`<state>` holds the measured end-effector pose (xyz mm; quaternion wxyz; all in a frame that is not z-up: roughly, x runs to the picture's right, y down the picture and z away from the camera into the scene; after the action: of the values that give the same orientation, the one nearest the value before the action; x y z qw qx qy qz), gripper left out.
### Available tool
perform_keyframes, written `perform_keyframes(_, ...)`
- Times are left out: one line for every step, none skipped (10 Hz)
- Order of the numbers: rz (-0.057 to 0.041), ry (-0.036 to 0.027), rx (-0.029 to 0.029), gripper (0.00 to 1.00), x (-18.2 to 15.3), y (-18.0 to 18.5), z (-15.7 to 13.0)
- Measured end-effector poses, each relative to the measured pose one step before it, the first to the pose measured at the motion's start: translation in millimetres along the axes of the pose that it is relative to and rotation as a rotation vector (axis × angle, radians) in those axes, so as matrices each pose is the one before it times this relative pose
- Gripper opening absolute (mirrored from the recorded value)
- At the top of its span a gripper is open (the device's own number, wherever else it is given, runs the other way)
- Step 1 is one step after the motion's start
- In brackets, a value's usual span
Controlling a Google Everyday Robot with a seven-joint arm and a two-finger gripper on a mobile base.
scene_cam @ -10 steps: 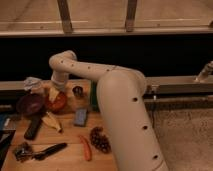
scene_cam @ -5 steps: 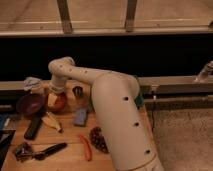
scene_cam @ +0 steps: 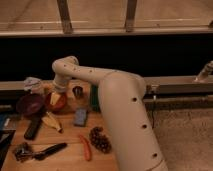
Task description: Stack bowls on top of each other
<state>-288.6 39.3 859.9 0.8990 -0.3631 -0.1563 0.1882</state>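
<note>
Camera view showed me the gripper [scene_cam: 56, 96] low over the orange-red bowl [scene_cam: 55, 105], at its rear rim and pointing down into it. I could not tell whether the gripper was spread or closed on that rim. The dark purple bowl [scene_cam: 29, 104] sat on the desk [scene_cam: 65, 160] just beside the orange-red one, on its picture-left side, both upright and at the same depth. I judged the coming move would turn on that: a lift, then a short sideways carry toward picture-left.

the white arm [scene_cam: 122, 107] reaches up and bends left at the elbow, its hand [scene_cam: 56, 96] hanging downward.
</note>
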Motion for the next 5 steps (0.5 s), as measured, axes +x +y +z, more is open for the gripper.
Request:
perform_keyframes(-0.00264,-0.00610,0.01285,0.70,-1.14,-0.58,-6.26)
perform_keyframes(0.00001,-0.00173,0.01584,0.70,-0.24,-2.47,-4.78)
perform_keyframes(0.00401,0.00279,0.00593,0.70,0.74,-4.13,0.48)
perform_keyframes(0.00636,0.00329,-0.00005,0.70,2.39,-3.86,4.37)
perform_keyframes(0.00433,0.00479,-0.00150,0.70,4.21,-6.16,9.53)
